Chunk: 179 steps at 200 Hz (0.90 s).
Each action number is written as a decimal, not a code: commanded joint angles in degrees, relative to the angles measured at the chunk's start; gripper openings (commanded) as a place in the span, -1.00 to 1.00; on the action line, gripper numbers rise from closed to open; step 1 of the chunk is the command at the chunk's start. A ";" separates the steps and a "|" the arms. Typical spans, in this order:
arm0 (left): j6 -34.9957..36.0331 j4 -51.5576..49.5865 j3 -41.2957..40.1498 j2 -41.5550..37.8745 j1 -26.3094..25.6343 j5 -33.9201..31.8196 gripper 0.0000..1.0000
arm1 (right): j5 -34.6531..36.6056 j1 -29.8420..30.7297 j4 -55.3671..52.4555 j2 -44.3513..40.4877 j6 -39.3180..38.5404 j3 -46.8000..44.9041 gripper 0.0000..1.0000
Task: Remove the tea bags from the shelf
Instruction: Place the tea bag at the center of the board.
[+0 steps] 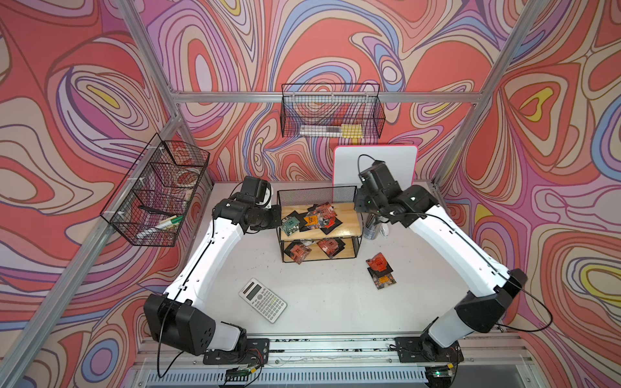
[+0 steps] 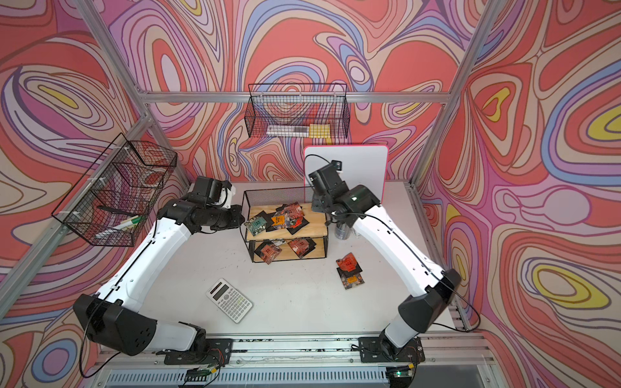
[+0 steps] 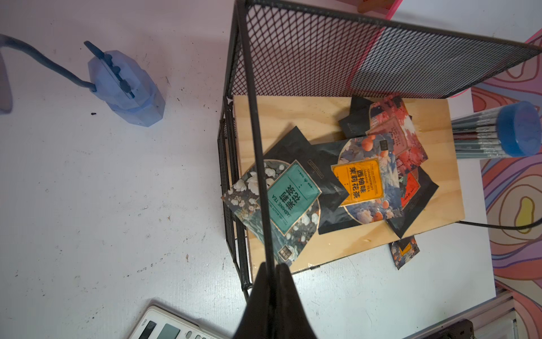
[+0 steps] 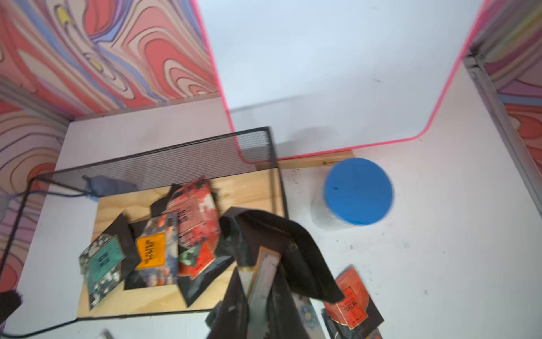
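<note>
1. Evidently the tea bags (image 1: pixel 314 220) are thin, light, glossy sachets that flex readily. I judge them slippery against one another and best pinched singly at a free edge or corner.
2. Most lie overlapped on the top board of the shelf (image 1: pixel 349 221). A few sit on the lower board (image 1: pixel 331 247). Two lie off it on the bench (image 1: pixel 319 295), near the shelf's right end.
3. Right hand (image 4: pixel 259 277), in a blurred view, appears to pinch a black-backed sachet (image 4: pixel 278 243) by its edge; the sachet curls over.
4. Left hand (image 3: pixel 271 273) is pressed together on the shelf's black wire frame, apparently steadying it.
5. The bench is white, flat and scuffed, so sachets lying flat on it offer little edge.
6. A mesh back closes the rear. A blue-lidded jar (image 4: pixel 358 190) stands just beside the shelf, and the calculator (image 1: pixel 262 300) lies well apart.
</note>
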 commanded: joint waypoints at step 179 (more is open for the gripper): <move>-0.11 -0.41 -0.61 -0.28 -0.03 -1.07 -1.00 | -17.20 -11.00 21.46 -4.03 9.02 -51.05 -0.18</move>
